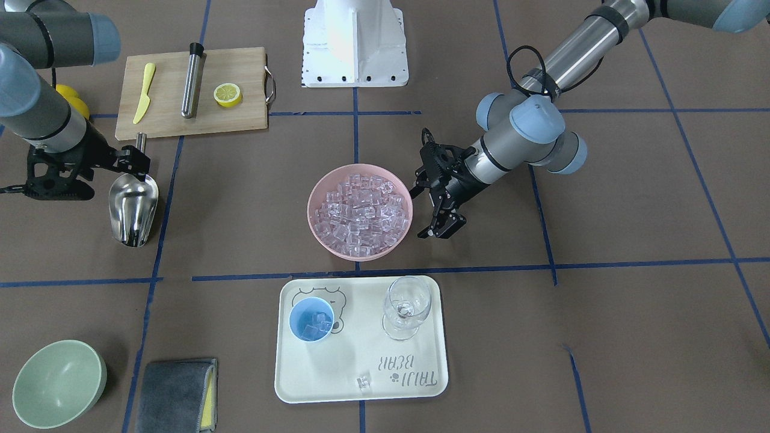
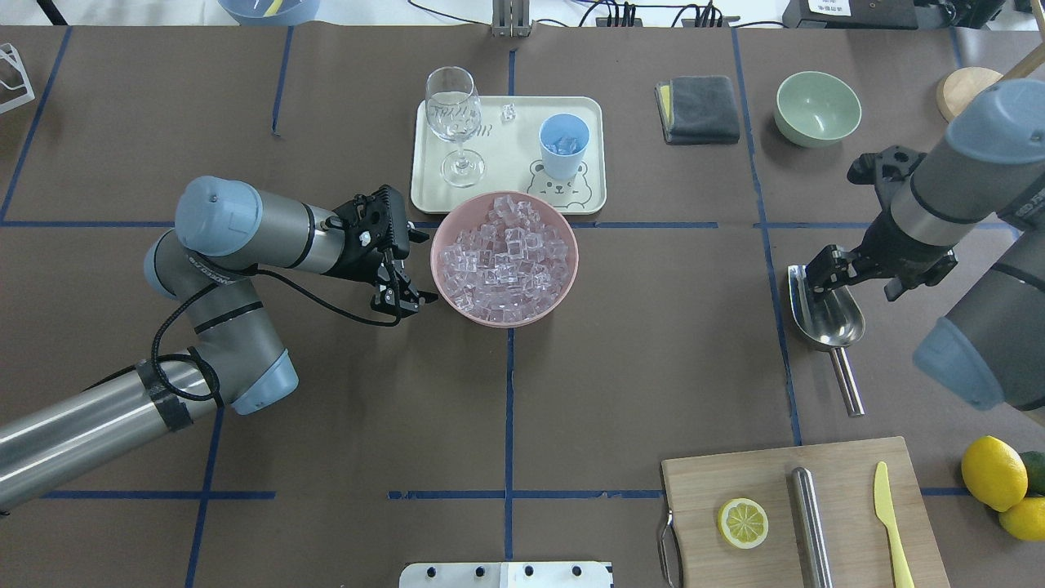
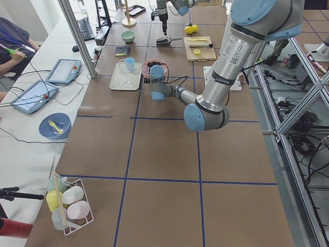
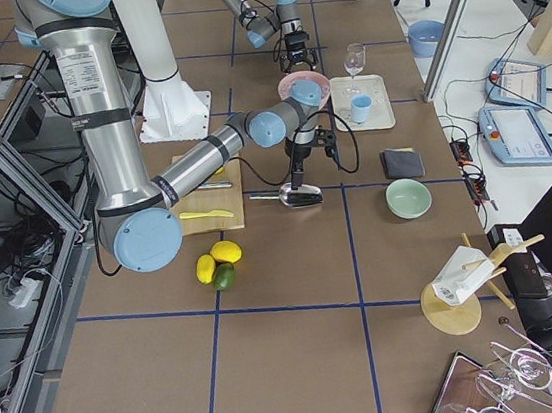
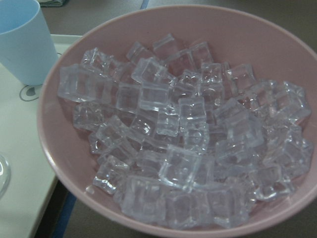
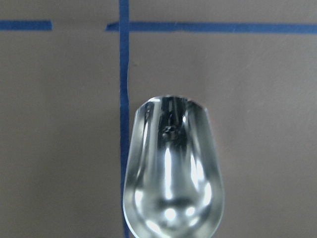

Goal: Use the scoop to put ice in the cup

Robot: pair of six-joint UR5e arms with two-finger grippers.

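Observation:
The ice (image 1: 361,210) is piled in a pink bowl (image 2: 571,269) at the table's middle and fills the left wrist view (image 5: 188,144). The light-blue cup (image 1: 296,322) stands on a cream tray (image 1: 361,361) and holds a few cubes. It also shows in the overhead view (image 2: 563,155). The steel scoop (image 2: 829,318) lies empty on the table, its handle towards the robot. My right gripper (image 2: 823,273) hangs just above the scoop, open and apart from it. My left gripper (image 2: 412,269) is open and empty beside the pink bowl's rim.
A wine glass (image 1: 407,307) stands on the tray, and one loose cube (image 1: 363,382) lies there. A cutting board (image 2: 694,490) holds a lemon half, a steel cylinder (image 2: 812,523) and a yellow knife. A green bowl (image 2: 816,106) and a grey cloth (image 2: 702,106) lie beyond the scoop.

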